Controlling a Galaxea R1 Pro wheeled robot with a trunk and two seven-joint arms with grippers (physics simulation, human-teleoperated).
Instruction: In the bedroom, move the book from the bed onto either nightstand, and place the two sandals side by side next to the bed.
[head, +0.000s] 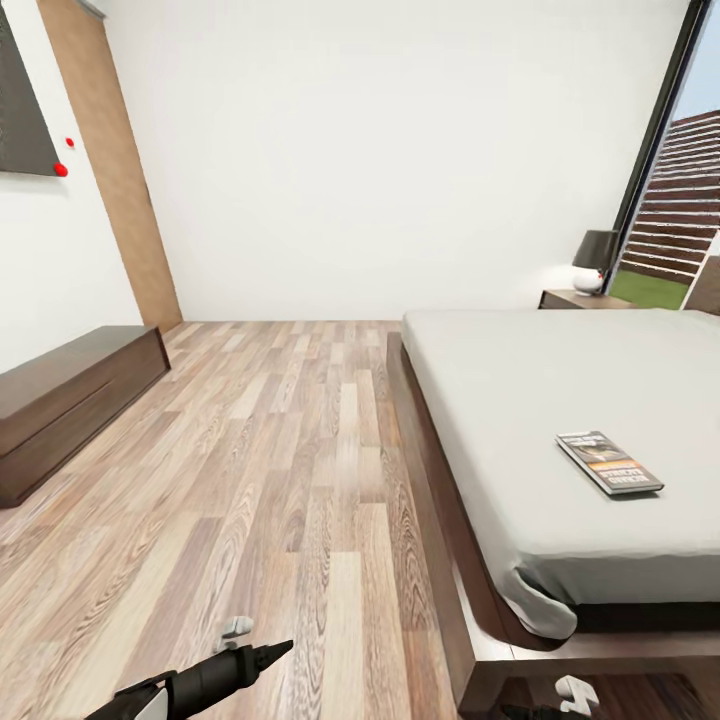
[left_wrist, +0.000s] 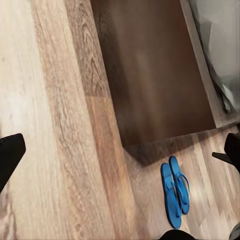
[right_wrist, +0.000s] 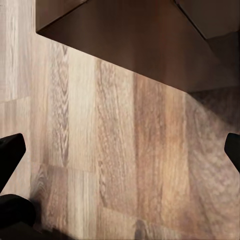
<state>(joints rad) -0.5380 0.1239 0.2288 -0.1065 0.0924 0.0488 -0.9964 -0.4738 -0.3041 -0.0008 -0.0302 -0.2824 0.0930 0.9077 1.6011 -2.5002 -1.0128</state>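
The book (head: 610, 463), a thin dark paperback with an orange band, lies flat on the white mattress of the bed (head: 520, 380), near its side edge. Two bright blue sandals (left_wrist: 170, 196) lie side by side on the plank floor, close to the corner of the bed's dark wooden frame (left_wrist: 155, 75). My left gripper (left_wrist: 120, 152) hangs open above the floor beside them, holding nothing. The right gripper (right_wrist: 120, 150) is open too, over bare planks beside the bed frame (right_wrist: 150, 35). A nightstand (head: 580, 298) with a dark-shaded lamp (head: 596, 260) stands beyond the bed's far side.
A low dark brown cabinet (head: 70, 395) runs along the left wall, with a light wooden door (head: 115, 170) behind it. A tall dark-framed window (head: 670, 170) is at the far right. A wide strip of wood-plank floor (head: 280, 450) lies between cabinet and bed.
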